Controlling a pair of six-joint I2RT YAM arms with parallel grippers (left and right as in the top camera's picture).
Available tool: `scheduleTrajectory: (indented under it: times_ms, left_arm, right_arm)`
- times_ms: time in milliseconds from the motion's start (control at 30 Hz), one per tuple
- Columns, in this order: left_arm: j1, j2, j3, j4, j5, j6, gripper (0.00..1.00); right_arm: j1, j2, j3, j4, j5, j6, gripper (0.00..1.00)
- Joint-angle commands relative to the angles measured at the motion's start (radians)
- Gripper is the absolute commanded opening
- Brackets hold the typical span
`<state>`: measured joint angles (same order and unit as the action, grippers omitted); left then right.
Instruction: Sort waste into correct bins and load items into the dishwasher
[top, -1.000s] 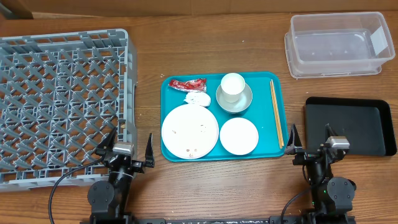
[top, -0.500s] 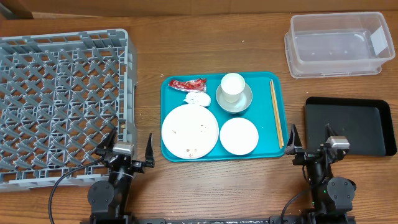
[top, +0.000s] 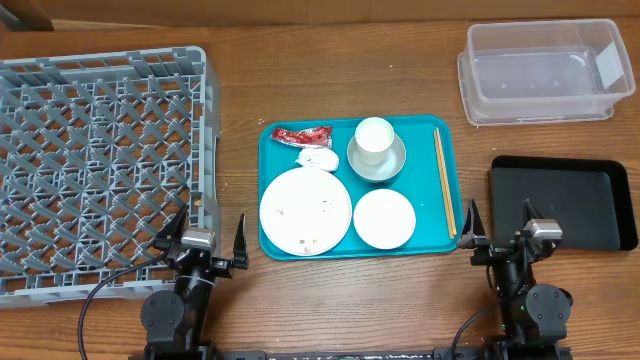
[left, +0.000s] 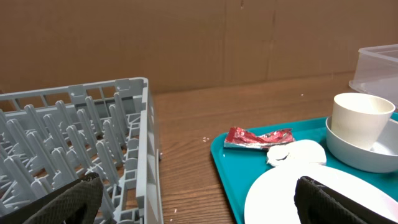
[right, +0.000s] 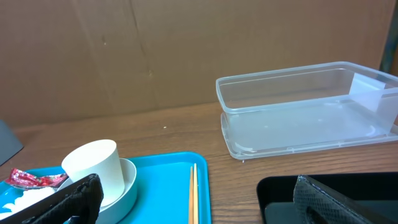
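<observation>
Overhead: left tool lower left, jaws wide, nothing held; right tool lower right, released too; white cup sits in grey bowl, teal tray mid-frame.

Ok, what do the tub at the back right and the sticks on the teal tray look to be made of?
The clear rectangular tub: see-through plastic, glossy; the table shows through its walls. The thin tan chopsticks: probably wood or bamboo, matte, no shine.

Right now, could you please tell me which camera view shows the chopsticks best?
Overhead: the chopsticks show full length on the tray's right side. The right wrist view catches only one end; the left wrist view misses them.
</observation>
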<state>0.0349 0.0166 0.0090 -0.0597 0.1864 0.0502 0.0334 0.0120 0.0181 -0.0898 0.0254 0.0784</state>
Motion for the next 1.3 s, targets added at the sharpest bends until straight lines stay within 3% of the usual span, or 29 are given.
scheduleTrajectory:
  times_ms: [0,567,667,800,867,1000,1067,1133,1200,1267]
  left_arm:
    - [0.006,-0.012,-0.004,-0.002,-0.01,-0.017,1.0]
    - [0.006,-0.012,-0.004,0.0,-0.007,-0.021,1.0]
    - [0.003,-0.012,-0.004,0.072,0.219,-0.203,1.0]
    - [0.003,-0.012,-0.004,0.231,0.647,-0.65,1.0]
    - [0.003,-0.012,-0.004,0.332,0.702,-0.852,1.0]
    - [0.004,-0.012,-0.004,0.628,0.602,-1.22,1.0]
    - [0.004,-0.012,0.0,0.814,0.523,-1.248,1.0]
    - [0.004,-0.012,0.025,0.879,0.467,-1.247,1.0]
    - [0.004,-0.011,0.092,0.816,0.459,-1.215,1.0]
    - [0.004,-0.005,0.19,0.66,0.488,-1.093,1.0]
  right_arm:
    - [-0.003,-0.009,-0.01,0.007,-0.002,0.004,1.0]
    - [-0.003,-0.009,-0.01,0.007,-0.002,0.004,1.0]
    - [-0.003,-0.009,-0.01,0.007,-0.002,0.004,1.0]
    - [-0.003,-0.009,-0.01,0.007,-0.002,0.004,1.0]
    - [-0.003,-0.009,-0.01,0.007,-0.002,0.004,1.0]
    - [-0.003,-0.009,-0.01,0.007,-0.002,0.004,1.0]
    - [-0.003,-0.009,-0.01,0.007,-0.002,0.004,1.0]
    - [-0.003,-0.009,-0.01,0.007,-0.002,0.004,1.0]
    - [-0.003,-0.009,-0.01,0.007,-0.002,0.004,1.0]
    - [-0.003,-0.009,-0.01,0.007,-0.002,0.004,1.0]
